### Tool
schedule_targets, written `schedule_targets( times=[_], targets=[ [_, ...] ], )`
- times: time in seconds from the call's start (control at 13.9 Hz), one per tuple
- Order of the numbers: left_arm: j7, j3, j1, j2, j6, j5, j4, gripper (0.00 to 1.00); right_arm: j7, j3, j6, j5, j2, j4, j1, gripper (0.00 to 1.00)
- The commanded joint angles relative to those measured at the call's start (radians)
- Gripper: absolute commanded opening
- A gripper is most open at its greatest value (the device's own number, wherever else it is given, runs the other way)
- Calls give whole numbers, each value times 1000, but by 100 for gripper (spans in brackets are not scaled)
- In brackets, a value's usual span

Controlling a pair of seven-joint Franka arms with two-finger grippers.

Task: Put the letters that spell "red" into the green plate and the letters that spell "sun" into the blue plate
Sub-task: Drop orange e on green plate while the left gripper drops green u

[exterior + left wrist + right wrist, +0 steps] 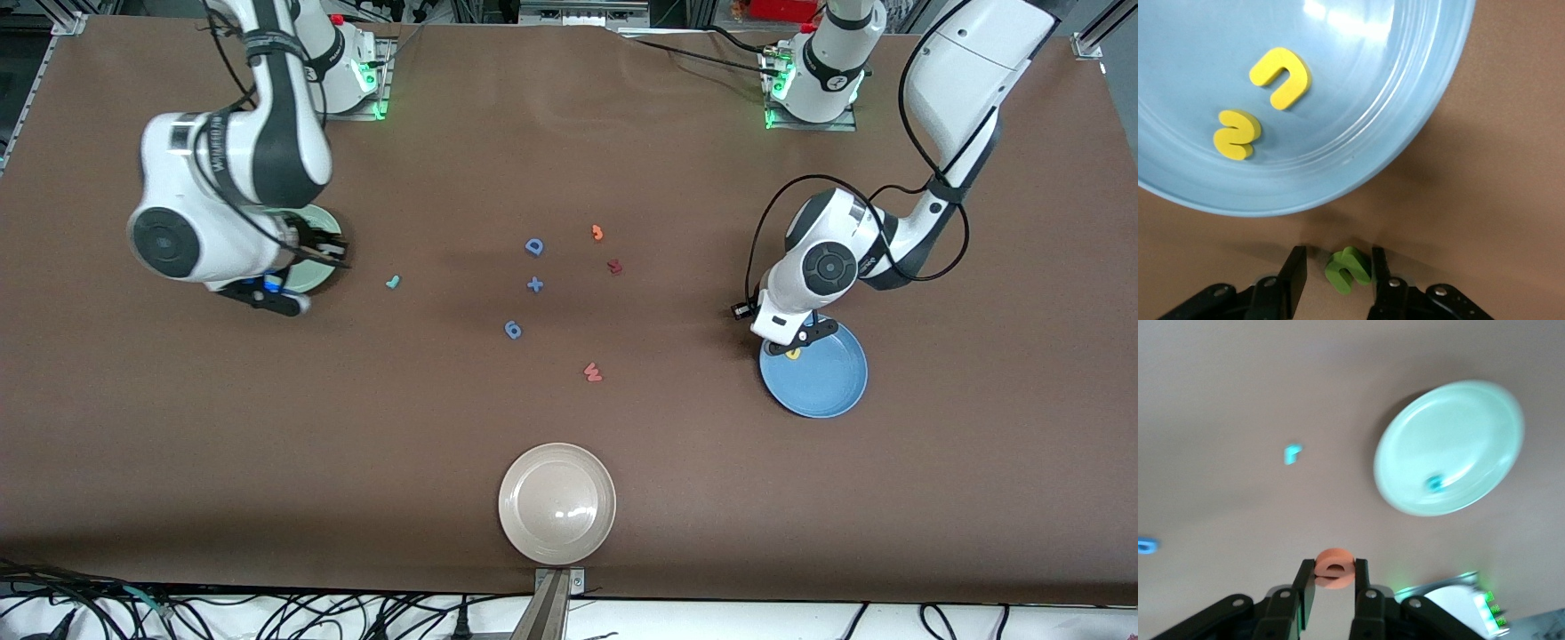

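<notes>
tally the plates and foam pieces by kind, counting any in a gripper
plates: 3
foam letters: 9, including the orange e in the right gripper
foam digits: 2
plus sign: 1
total: 15

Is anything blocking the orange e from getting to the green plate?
No, nothing visible does. The right end effector holds the orange e up in the air, and only bare table shows between it and the green plate, where a teal letter already lies.
</notes>
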Motion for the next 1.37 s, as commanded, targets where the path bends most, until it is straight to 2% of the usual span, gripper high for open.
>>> schedule_targets(
  times=[0.0, 0.07, 0.22, 0.5, 0.65, 0.79, 1.01, 1.08, 1.22, 1.3],
  targets=[
    [-18, -11, 18, 5, 13, 21, -3, 28, -185, -38, 1, -34, 44, 8, -54, 6],
    [-18, -11, 16, 3, 14, 21, -3, 21, -248, -38, 29, -37, 61, -1, -96, 6],
    [-18, -15, 13, -3, 13, 23, -2, 16, -362, -36, 111, -35, 95, -44, -151, 6],
    [-20, -54, 15, -72, -33, 14, 4, 16, -471, -34, 344, -34, 105, -234, -171, 7],
    [-17, -83, 15, -127, -152, 10, 39, 16, -489, -31, 441, -23, 107, -327, -171, 8],
    [-1, -92, 18, -144, -263, 12, 104, 15, -489, -25, 480, -5, 110, -369, -171, 8],
    [125, -75, 42, -112, -274, 29, 173, 13, -489, 8, 485, 61, 130, -394, -171, 13],
    [214, -74, 76, -72, -270, 30, 216, 13, -489, 10, 482, 67, 136, -395, -171, 21],
    [380, -74, 130, 15, -258, 32, 300, 15, -488, 10, 479, 68, 144, -395, -171, 73],
    [420, -74, 140, 49, -241, 32, 326, 15, -488, 10, 477, 68, 144, -394, -171, 90]
  ],
)
